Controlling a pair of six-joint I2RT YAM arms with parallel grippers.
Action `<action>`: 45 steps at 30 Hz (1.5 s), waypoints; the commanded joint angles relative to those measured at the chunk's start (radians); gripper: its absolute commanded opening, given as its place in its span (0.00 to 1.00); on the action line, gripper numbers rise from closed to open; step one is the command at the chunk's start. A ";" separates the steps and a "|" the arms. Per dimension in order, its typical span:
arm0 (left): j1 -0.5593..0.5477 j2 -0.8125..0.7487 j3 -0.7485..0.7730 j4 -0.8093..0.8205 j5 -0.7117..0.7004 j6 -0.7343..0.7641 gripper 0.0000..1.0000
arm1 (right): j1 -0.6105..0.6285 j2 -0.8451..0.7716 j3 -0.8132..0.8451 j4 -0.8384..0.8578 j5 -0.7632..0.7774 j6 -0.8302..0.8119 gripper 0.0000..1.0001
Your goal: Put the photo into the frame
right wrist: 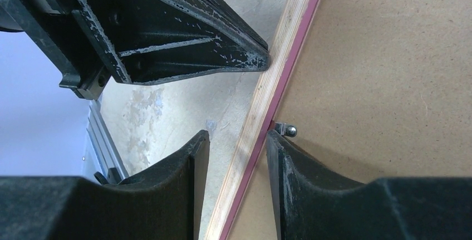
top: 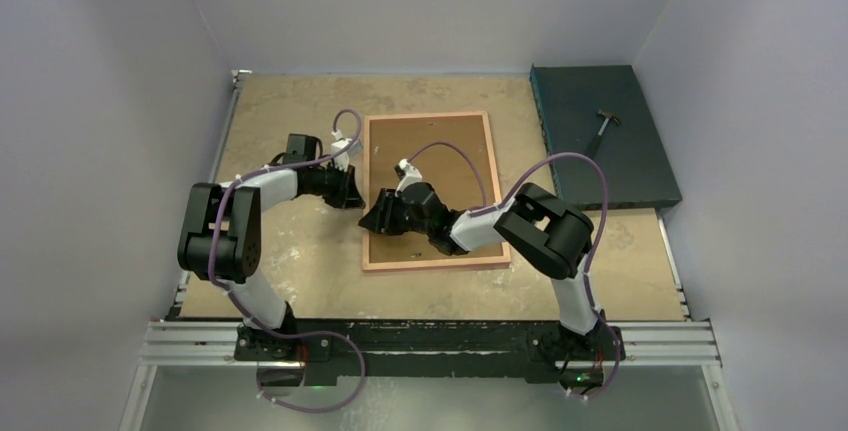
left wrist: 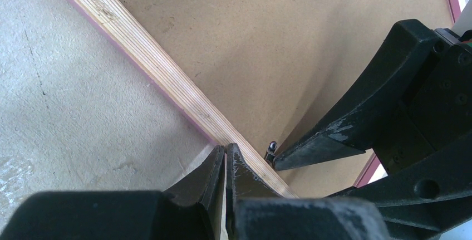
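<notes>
The frame (top: 430, 115) lies face down on the table, its light wood back up, with the brown backing board (top: 440, 161) inside it. The photo is out of view. My left gripper (top: 357, 194) is shut, and in the left wrist view its tips (left wrist: 225, 150) rest at the outer edge of the frame's left rail (left wrist: 156, 67). My right gripper (top: 368, 221) is open and straddles the same rail (right wrist: 284, 50), one finger outside on the table and one inside on the board. A small metal clip (right wrist: 288, 130) sits by its inner fingertip.
A dark flat case (top: 630, 166) lies at the back right with a small hammer (top: 603, 126) on it. Grey walls close in the table on three sides. The two grippers are close together at the frame's left rail.
</notes>
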 commanded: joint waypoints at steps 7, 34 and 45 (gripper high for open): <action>-0.002 0.025 0.015 -0.022 0.033 -0.004 0.00 | 0.010 0.033 0.026 -0.037 0.028 -0.001 0.45; 0.007 0.021 0.234 -0.082 -0.089 0.016 0.49 | -0.159 -0.357 -0.091 -0.220 0.022 -0.165 0.68; 0.017 0.304 0.466 0.000 -0.112 -0.087 0.57 | -0.235 -0.312 -0.048 -0.214 0.021 -0.161 0.78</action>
